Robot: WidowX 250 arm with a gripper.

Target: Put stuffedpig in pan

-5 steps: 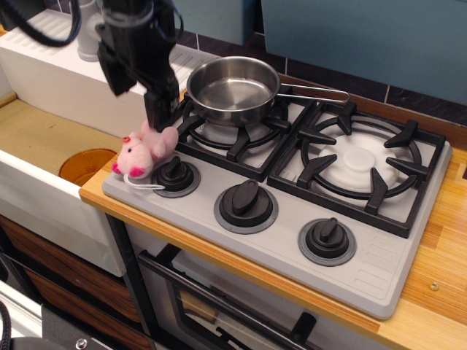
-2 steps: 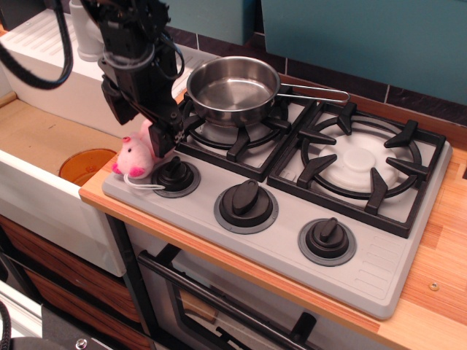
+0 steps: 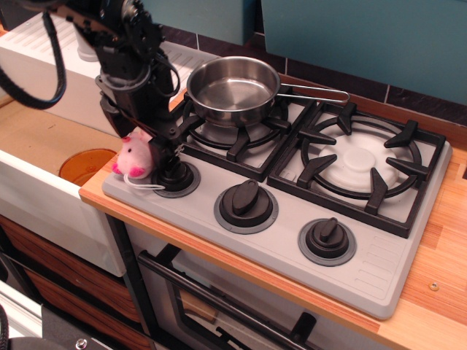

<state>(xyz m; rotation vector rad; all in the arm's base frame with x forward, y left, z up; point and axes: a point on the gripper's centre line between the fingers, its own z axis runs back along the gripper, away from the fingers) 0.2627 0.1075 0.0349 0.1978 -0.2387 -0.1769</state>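
Stovetop (image 3: 292,240); stuffedpig (image 3: 133,157) half-hidden behind pincer (image 3: 155,149).

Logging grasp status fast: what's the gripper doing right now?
Gripper: down around the stuffedpig; the jaws are open, not closed on it.

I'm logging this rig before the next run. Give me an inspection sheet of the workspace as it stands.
Surface: grey stove top set in a wooden counter.
Job's things: pink plush pig at the stove's front-left corner, beside the left knob; steel pan, nothing in it, on the back-left burner.
Clutter: orange bowl in the sink.
Grippers: gripper down at the pig; it is open.
Cables: black cable looping from the arm.
Surroundings: white sink at left, teal wall behind.
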